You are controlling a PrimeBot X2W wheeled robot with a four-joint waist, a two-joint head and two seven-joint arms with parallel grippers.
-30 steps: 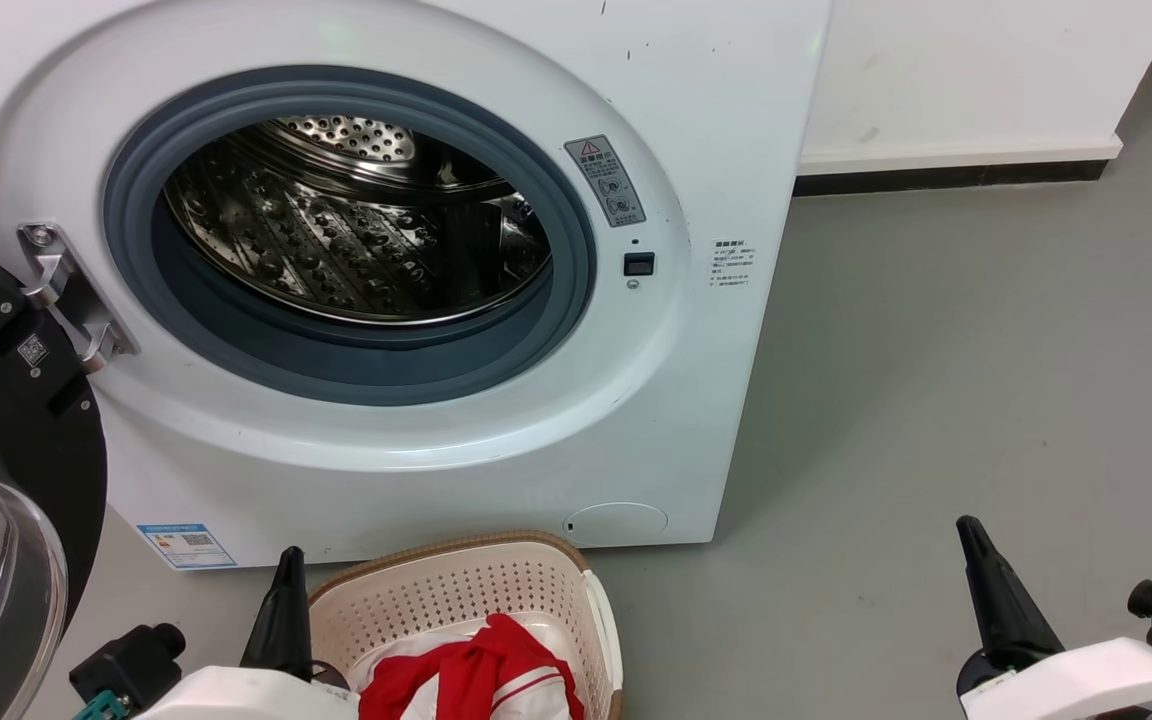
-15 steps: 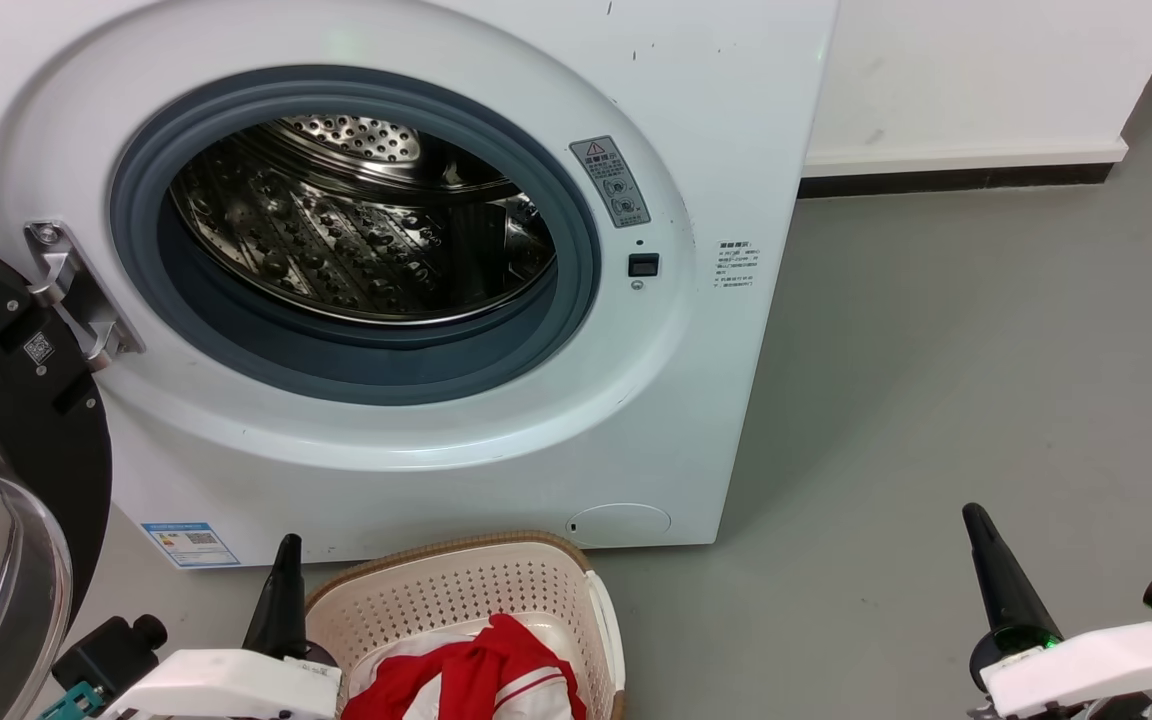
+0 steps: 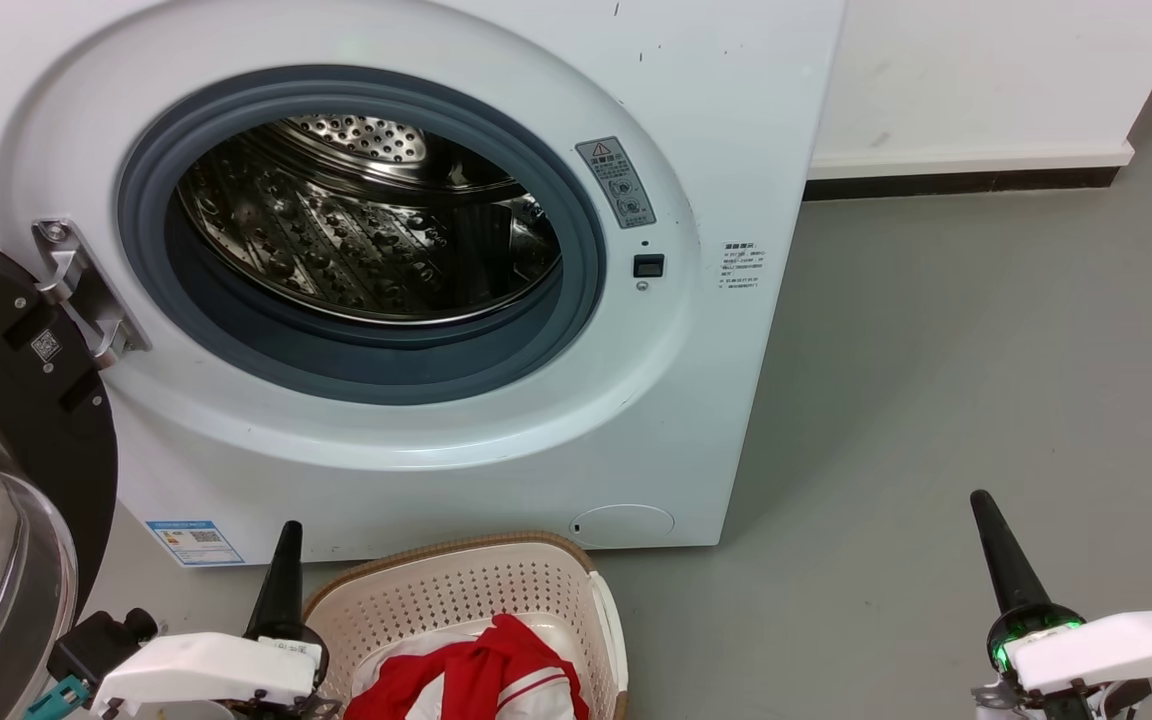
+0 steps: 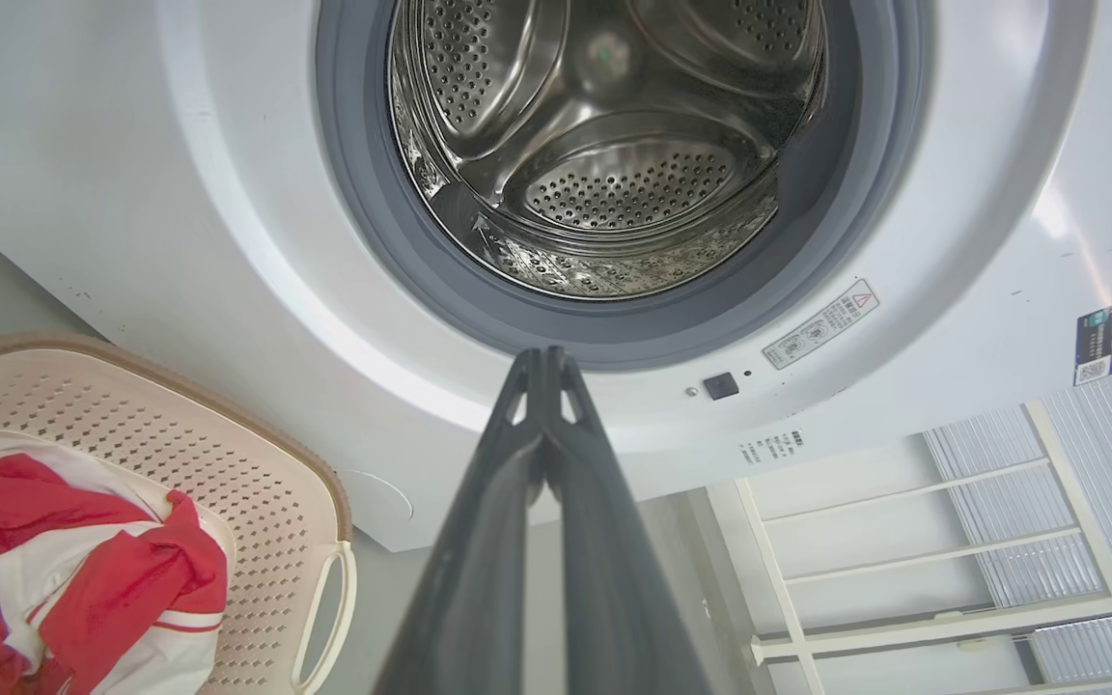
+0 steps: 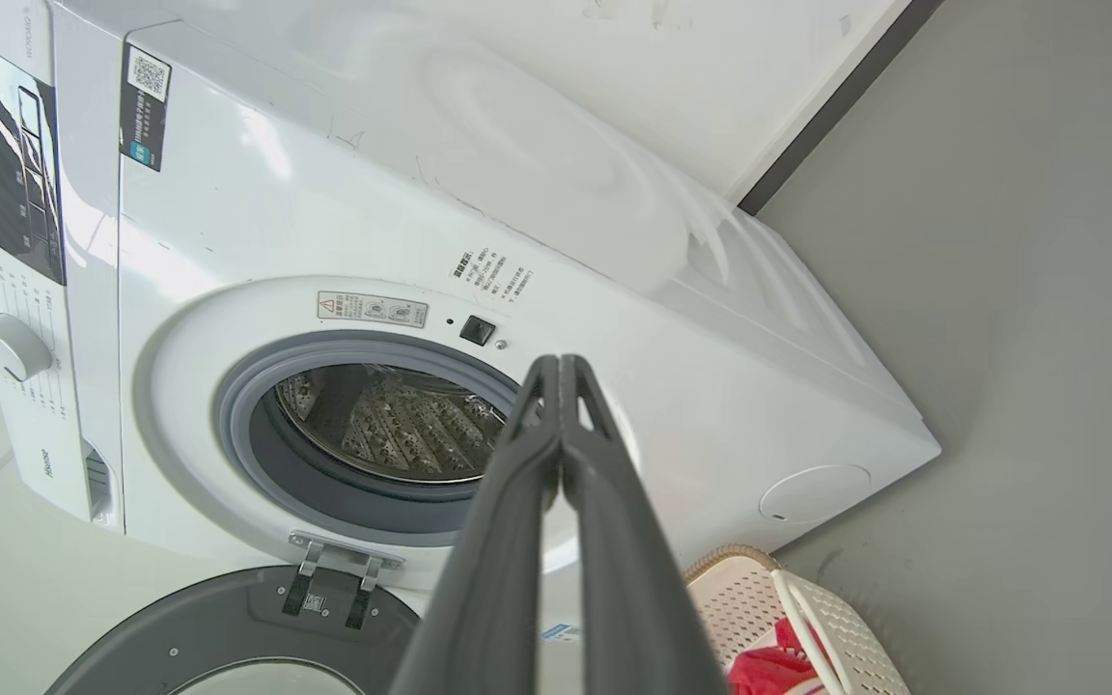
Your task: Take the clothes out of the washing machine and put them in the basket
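While fingers (image 4: pixel 493 526) touch — left claw (image 4: pixel 543 359) faces washing machine (image 4: pixel 180 212)

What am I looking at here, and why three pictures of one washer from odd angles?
It is a wheeled robot with two arms, each ending in a two-fingered pincer. The head view looks down from its head: the left pincer at lower left, the right pincer at lower right. The other two views come from cameras on each wrist, looking along that pincer's dark fingers, so the washer looks tilted. Its door hangs open, showing the steel drum. On the grey floor before it stands the basket, with the red and white clothes inside. Both pincers are shut and hold nothing.
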